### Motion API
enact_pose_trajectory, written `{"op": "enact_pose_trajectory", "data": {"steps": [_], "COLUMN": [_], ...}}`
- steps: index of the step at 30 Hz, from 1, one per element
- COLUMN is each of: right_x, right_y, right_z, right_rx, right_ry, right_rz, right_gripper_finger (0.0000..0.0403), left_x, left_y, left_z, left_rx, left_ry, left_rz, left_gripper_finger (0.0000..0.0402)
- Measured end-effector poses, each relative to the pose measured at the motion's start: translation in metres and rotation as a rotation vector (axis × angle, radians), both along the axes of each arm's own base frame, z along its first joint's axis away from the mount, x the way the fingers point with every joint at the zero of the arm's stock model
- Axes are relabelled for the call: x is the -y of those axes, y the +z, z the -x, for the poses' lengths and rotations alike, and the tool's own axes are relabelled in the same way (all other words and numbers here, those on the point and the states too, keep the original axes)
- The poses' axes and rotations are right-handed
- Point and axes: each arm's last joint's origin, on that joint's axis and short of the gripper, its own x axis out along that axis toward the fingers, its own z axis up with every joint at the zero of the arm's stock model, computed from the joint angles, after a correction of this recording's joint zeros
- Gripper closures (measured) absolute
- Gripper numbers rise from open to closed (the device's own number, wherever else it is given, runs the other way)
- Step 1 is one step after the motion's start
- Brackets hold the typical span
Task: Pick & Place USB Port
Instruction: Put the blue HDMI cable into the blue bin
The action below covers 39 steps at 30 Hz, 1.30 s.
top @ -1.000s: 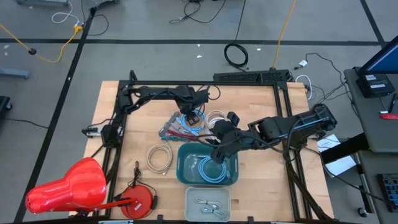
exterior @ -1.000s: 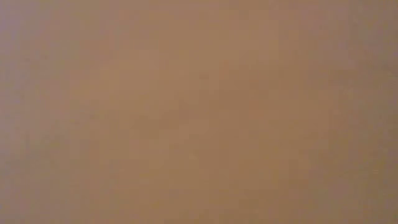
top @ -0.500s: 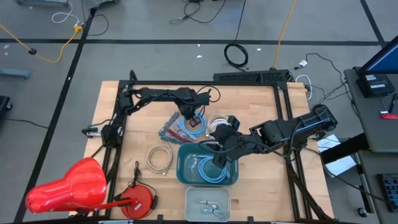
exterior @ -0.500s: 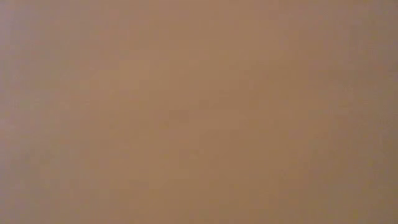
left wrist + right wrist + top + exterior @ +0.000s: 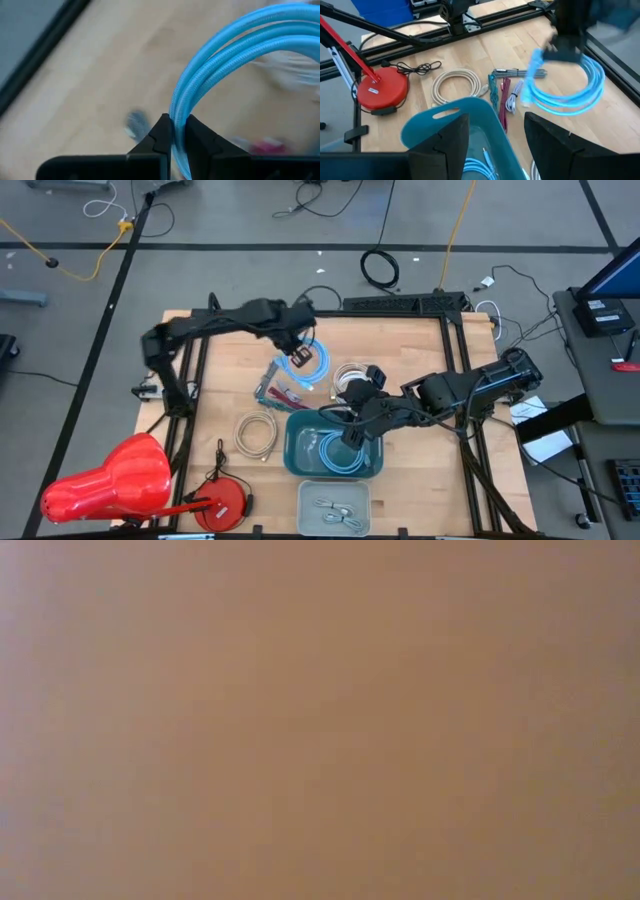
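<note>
My left gripper (image 5: 297, 348) is shut on a coiled bright-blue USB cable (image 5: 306, 361) and holds it above the middle of the table's far half; the coil also shows in the right wrist view (image 5: 565, 92). My right gripper (image 5: 349, 437) is open and empty over the far rim of a teal bin (image 5: 300, 460); its fingers stand apart in the right wrist view (image 5: 495, 122). More blue cables (image 5: 335, 452) lie inside the bin. The low view shows only a plain brown blur. My left gripper pinches several strands of the blue coil (image 5: 177, 117) between its two fingers, at one side of the loop. The fingers come from above. The coil hangs below them (image 5: 560, 100), clear of the table.
A pile of red, teal and white cables (image 5: 283, 390) lies under the lifted coil. A white coil (image 5: 349, 374), a beige coil (image 5: 257, 433), a grey tray (image 5: 334, 506), a red disc (image 5: 225, 502) and a red shade (image 5: 110, 480) lie around the bin.
My left gripper has risen from the cable pile nearly straight up with the blue coil, which is now lifted clear of the pile and hangs below the fingers. The left arm has swung up and out toward the left.
</note>
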Motion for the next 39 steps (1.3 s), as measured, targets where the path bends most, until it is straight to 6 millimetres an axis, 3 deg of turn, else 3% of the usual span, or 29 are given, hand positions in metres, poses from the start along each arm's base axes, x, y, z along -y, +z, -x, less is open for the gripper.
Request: {"op": "enact_pose_trajectory", "data": {"steps": [5, 8, 12, 16, 26, 39], "right_x": [0.001, 0.002, 0.005, 0.006, 0.006, 0.006], "right_y": [-0.003, -0.006, -0.008, -0.009, -0.009, -0.008], "right_z": [0.003, 0.006, 0.008, 0.009, 0.010, 0.009], "right_rx": [-0.045, -0.079, -0.092, -0.088, -0.079, -0.063], "right_ry": [-0.008, -0.023, -0.076, -0.119, -0.147, -0.163], "right_rz": [0.016, 0.014, 0.027, 0.036, 0.036, 0.010], "right_gripper_finger": [0.0222, 0.0222, 0.0222, 0.0222, 0.0222, 0.0222], "left_x": [0.055, 0.096, 0.150, 0.187, 0.197, 0.185], "left_y": [0.045, 0.058, 0.058, 0.039, -0.031, -0.037], "left_z": [0.019, 0.020, 0.009, -0.008, -0.047, -0.050], "left_rx": [0.146, 0.223, 0.316, 0.312, 0.104, 0.062], "left_ry": [-0.067, -0.093, -0.147, -0.202, -0.261, -0.258], "left_rz": [0.050, 0.051, 0.072, 0.075, 0.074, 0.077], "left_gripper_finger": [0.0373, 0.0373, 0.0373, 0.0373, 0.0373, 0.0373]}}
